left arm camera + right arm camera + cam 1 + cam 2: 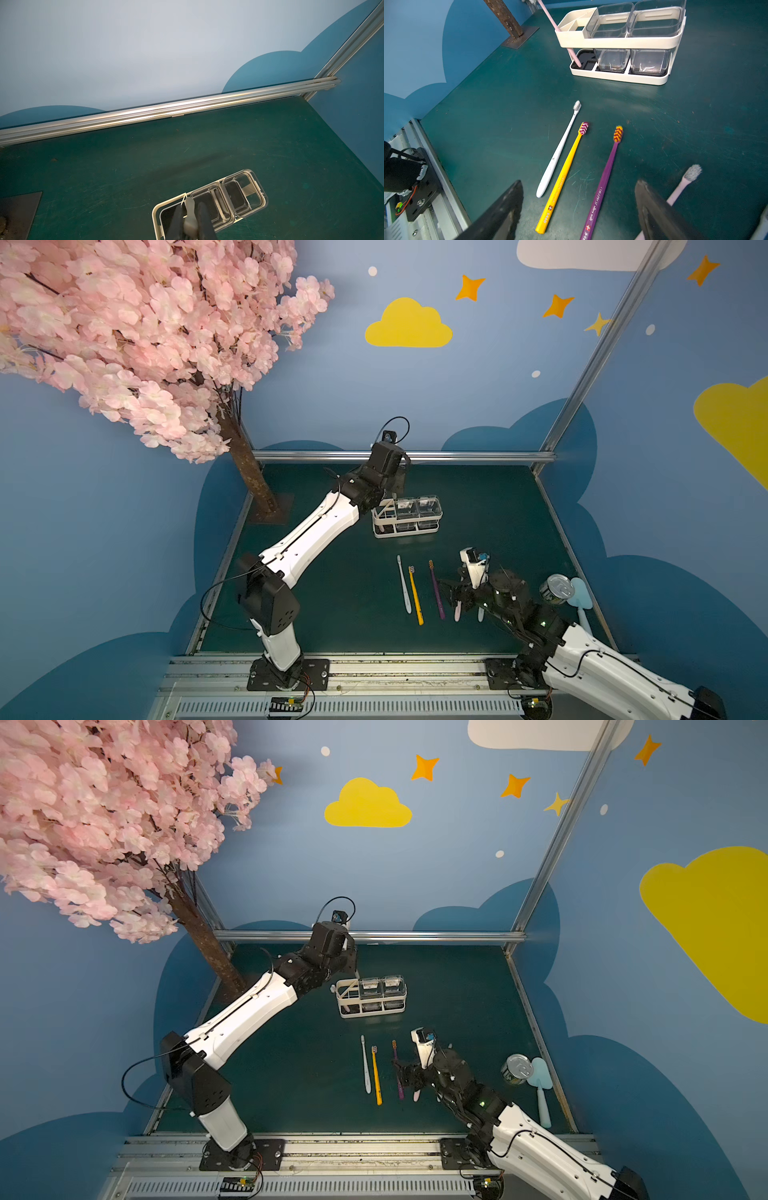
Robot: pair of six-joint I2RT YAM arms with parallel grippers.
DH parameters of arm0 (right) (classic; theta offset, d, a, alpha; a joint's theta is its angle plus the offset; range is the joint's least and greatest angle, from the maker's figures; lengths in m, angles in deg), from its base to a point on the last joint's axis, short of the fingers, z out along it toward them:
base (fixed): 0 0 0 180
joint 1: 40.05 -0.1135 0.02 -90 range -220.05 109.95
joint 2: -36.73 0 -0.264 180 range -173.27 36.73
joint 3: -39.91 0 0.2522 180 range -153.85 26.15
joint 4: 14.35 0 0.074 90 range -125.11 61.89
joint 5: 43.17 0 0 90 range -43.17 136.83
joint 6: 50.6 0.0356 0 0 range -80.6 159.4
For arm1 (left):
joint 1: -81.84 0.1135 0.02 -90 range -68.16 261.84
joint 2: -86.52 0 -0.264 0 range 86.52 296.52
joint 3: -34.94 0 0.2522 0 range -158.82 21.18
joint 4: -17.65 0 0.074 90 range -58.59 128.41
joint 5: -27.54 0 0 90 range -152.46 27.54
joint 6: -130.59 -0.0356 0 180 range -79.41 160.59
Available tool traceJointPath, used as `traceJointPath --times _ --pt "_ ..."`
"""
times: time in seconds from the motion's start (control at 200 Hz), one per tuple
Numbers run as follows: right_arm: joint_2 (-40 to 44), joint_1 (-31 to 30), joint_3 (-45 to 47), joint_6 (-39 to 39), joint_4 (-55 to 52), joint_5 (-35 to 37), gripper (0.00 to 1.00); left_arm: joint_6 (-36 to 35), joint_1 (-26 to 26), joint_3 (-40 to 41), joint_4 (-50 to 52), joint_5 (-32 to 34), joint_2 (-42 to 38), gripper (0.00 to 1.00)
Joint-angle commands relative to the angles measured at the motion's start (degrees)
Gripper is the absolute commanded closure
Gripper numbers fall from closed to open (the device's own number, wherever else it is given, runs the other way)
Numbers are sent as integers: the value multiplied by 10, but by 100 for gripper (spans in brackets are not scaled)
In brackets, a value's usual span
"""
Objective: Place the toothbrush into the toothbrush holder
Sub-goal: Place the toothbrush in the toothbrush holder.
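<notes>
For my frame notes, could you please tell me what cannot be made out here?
- Held toothbrush: top end cut off by the right wrist view's edge.
- Left gripper: mostly behind its own arm in both top views; fingers cut by the left wrist view's edge.
- Pink toothbrush on the table: handle hidden by the right gripper, right wrist view.
- Tin can: label too small, both top views.

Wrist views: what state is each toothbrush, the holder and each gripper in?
Slotted pink toothbrush: tilted in holder, gripped.
Holder: upright.
White toothbrush: flat.
Yellow toothbrush: flat.
Purple toothbrush: flat.
Loose pink toothbrush: flat.
Left gripper: shut on slotted pink toothbrush.
Right gripper: open.
</notes>
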Motion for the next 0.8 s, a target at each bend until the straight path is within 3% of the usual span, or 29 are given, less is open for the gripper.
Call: traceJointPath --times 0.0,0.796 --pt "-4 2 -1 -3 15 -11 16 -4 2 -12 -7 2 5 98" --pt "-11 2 1 -3 21 -17 15 -8 7 20 15 -13 -5 98"
